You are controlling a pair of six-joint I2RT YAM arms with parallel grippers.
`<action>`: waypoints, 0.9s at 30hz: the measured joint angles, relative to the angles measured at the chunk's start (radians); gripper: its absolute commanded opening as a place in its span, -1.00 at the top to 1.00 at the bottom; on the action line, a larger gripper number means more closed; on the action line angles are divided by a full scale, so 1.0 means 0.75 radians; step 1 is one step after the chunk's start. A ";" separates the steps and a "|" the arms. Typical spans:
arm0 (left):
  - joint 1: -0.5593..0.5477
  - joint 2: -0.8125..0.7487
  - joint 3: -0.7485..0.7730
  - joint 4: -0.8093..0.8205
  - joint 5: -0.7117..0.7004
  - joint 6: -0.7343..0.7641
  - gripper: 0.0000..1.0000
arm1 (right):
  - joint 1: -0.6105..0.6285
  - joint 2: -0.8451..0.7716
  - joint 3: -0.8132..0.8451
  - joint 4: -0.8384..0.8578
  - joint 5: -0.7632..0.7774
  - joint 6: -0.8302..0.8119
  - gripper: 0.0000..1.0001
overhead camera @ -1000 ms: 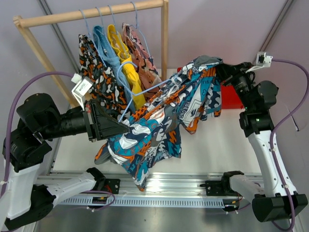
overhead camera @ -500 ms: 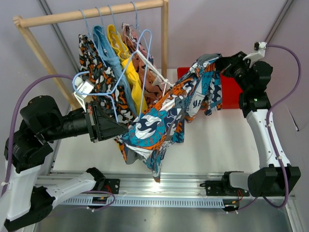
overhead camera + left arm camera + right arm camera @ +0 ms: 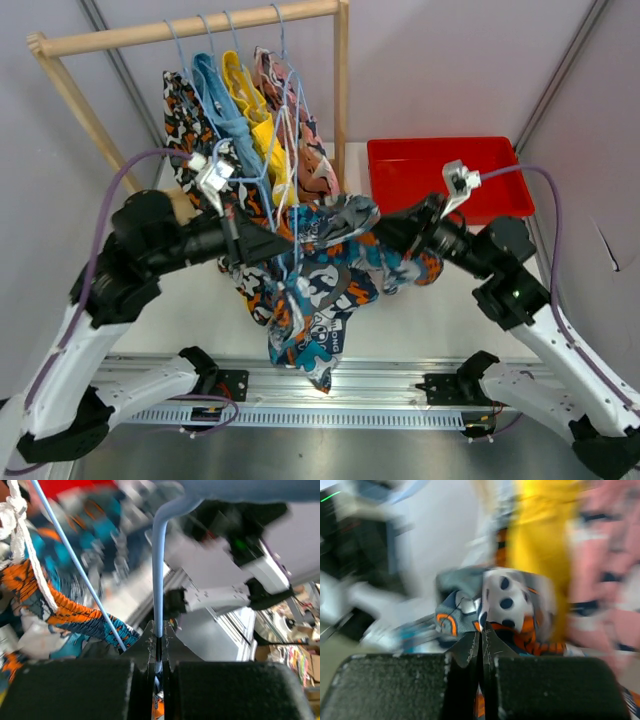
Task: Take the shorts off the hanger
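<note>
The blue-orange patterned shorts [image 3: 318, 290] hang bunched between my two grippers, over the middle of the table. My left gripper [image 3: 283, 243] is shut on the wire of a light blue hanger [image 3: 159, 570], which still runs through the cloth [image 3: 60, 612]. From the right, my right gripper [image 3: 378, 228] is shut on a fold of the same shorts [image 3: 502, 600]. In the left wrist view the jaws [image 3: 158, 632] pinch the wire; in the right wrist view the jaws [image 3: 482, 634] pinch cloth. The lower part of the hanger is hidden in the fabric.
A wooden rack [image 3: 190, 30] at the back left carries black-orange-white [image 3: 185, 130], light blue [image 3: 218, 105], yellow [image 3: 250, 100] and pink [image 3: 295, 110] shorts on hangers, close behind my grippers. A red bin [image 3: 440, 165] sits at the back right.
My right arm has swung down and left towards the centre, carrying the shorts with it. The left gripper with the hanger has moved right, and the stretched cloth now hangs slack and bunched.
</note>
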 measured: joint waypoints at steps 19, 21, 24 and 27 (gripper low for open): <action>-0.005 0.181 0.013 0.305 -0.371 0.158 1.00 | 0.709 0.056 0.255 -0.349 -0.227 -0.234 1.00; -0.010 0.214 0.065 0.289 -0.372 0.184 1.00 | 0.777 0.050 0.255 -0.397 -0.226 -0.268 1.00; -0.012 0.282 0.193 0.257 -0.377 0.229 1.00 | 0.827 0.053 0.254 -0.453 -0.229 -0.299 1.00; -0.011 0.325 0.293 0.259 -0.386 0.279 1.00 | 0.851 0.068 0.243 -0.474 -0.261 -0.309 1.00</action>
